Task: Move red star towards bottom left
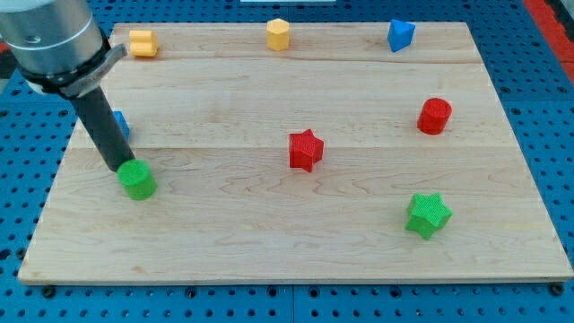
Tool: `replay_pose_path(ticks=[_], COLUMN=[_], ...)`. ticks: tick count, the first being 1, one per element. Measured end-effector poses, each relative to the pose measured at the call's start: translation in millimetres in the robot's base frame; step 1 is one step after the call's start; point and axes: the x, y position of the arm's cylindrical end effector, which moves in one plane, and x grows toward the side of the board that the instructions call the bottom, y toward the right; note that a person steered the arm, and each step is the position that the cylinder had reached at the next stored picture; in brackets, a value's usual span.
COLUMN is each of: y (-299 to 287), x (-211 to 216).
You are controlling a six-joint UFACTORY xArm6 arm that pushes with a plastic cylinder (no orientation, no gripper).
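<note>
The red star [305,150] lies near the middle of the wooden board [296,242]. My tip [120,168] is at the board's left side, far to the left of the red star. The tip touches or nearly touches the upper left edge of a green round block [137,180]. A blue block [120,124] is partly hidden behind the rod.
A yellow block [142,42] sits at the top left, a yellow hexagonal block [279,34] at the top middle, a blue block [400,35] at the top right. A red cylinder [435,116] is at the right. A green star [428,214] is at the bottom right.
</note>
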Motion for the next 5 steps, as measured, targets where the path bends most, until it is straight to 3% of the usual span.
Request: replay_pose_path(ticks=[2, 3, 4, 5], y=[124, 156, 231, 237], x=[70, 65, 41, -36])
